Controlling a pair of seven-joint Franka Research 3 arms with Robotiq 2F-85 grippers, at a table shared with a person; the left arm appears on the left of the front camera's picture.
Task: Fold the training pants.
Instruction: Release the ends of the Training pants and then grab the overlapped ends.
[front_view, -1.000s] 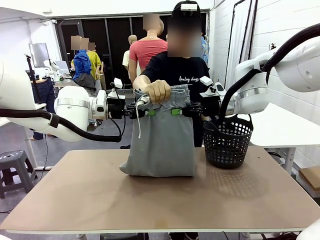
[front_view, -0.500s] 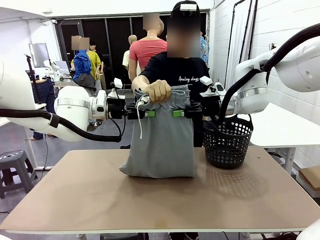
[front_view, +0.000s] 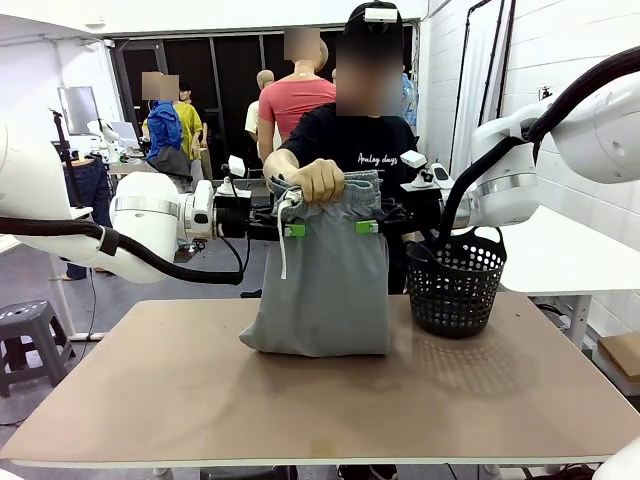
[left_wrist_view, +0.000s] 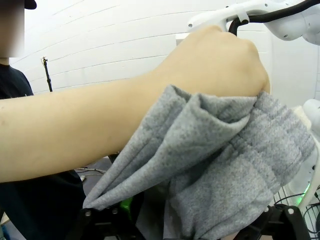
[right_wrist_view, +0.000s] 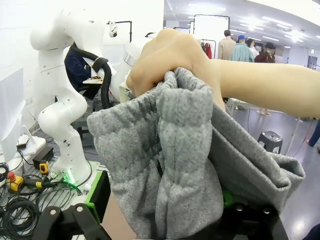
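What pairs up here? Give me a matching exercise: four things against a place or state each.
Things:
1. training pants
2. basket
3. person's hand
4. left gripper

Places or states:
A. clenched on the waistband
B. jaws open, reaching in from the robot's left
C. hanging upright, lower end on the table
D. standing on the table, on the robot's right

Pairs: 1-C, 2-D, 3-A, 4-B

basket (front_view: 455, 285) beside training pants (front_view: 325, 295), near tabletop (front_view: 300, 400) free
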